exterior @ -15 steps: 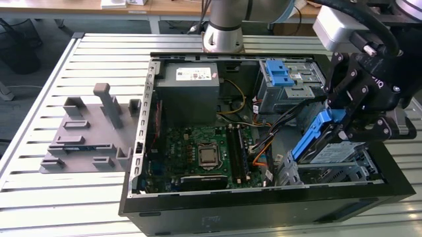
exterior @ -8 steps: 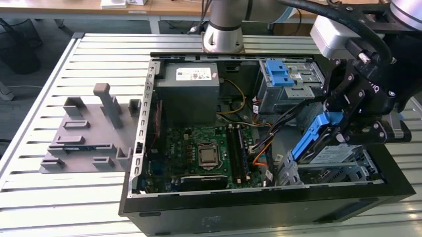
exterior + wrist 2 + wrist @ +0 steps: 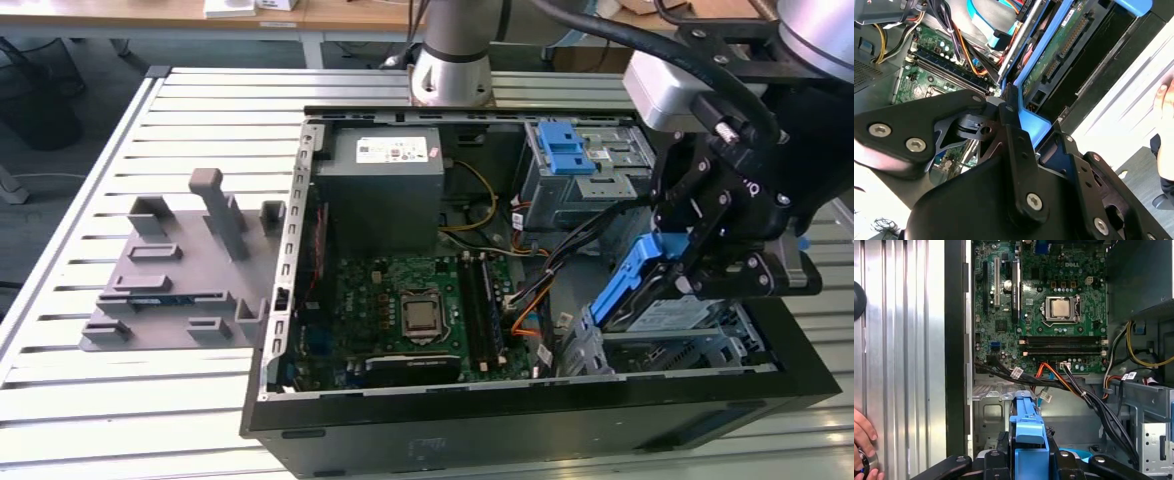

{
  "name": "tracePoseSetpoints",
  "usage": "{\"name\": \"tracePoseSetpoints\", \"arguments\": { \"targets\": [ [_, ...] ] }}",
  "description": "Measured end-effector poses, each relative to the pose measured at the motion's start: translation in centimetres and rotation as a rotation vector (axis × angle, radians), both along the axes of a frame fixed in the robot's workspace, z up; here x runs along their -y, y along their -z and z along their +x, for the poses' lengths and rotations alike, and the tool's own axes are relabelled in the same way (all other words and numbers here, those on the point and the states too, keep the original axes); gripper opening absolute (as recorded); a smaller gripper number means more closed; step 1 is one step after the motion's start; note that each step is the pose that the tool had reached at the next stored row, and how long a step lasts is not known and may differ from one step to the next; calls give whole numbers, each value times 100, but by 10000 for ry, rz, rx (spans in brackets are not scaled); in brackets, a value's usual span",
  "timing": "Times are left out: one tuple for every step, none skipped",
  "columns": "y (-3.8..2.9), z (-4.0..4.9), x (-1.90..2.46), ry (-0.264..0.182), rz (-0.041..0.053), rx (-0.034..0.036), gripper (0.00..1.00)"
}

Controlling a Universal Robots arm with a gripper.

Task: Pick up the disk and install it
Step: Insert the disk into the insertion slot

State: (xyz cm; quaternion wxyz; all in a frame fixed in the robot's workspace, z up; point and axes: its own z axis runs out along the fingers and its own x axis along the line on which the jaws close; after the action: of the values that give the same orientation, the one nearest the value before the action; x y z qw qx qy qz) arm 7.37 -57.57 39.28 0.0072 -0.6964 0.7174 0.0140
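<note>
Gripper (image 3: 705, 262) clamped on the disk (image 3: 630, 285). The disk is tilted, its low end in the silver drive cage (image 3: 694, 345) inside the open computer case (image 3: 534, 420), near the motherboard (image 3: 414, 310).

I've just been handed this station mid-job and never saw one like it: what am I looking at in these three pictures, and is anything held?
It is one robot arm with a black gripper. The exterior view comes from a camera off the arm: it shows an open computer case lying on a slatted metal table, with a grey fixture on the exterior view's left. Both wrist views come from cameras riding on the arm, looking past the gripper into the case at the green motherboard. The gripper is shut on the disk, a silver drive in a blue carrier, held tilted over the metal bay at the case's corner, not yet seated.
</note>
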Motion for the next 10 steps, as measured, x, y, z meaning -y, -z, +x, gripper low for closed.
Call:
{"name": "tracePoseSetpoints", "arguments": {
  "targets": [
    [8, 0, 0, 0, 1, 0, 36],
    [16, 0, 0, 0, 0, 0, 36],
    [24, 1, 0, 0, 1, 0, 36],
    [31, 1, 0, 0, 0, 0, 36],
    [39, 1, 0, 0, 0, 0, 36],
    [47, 1, 0, 0, 1, 0, 36],
    [55, 1, 0, 0, 1, 0, 36],
    [62, 1, 0, 1, 1, 0, 36],
    [69, 1, 0, 0, 1, 0, 36],
    [77, 2, 0, 0, 1, 0, 36]
  ]
}}
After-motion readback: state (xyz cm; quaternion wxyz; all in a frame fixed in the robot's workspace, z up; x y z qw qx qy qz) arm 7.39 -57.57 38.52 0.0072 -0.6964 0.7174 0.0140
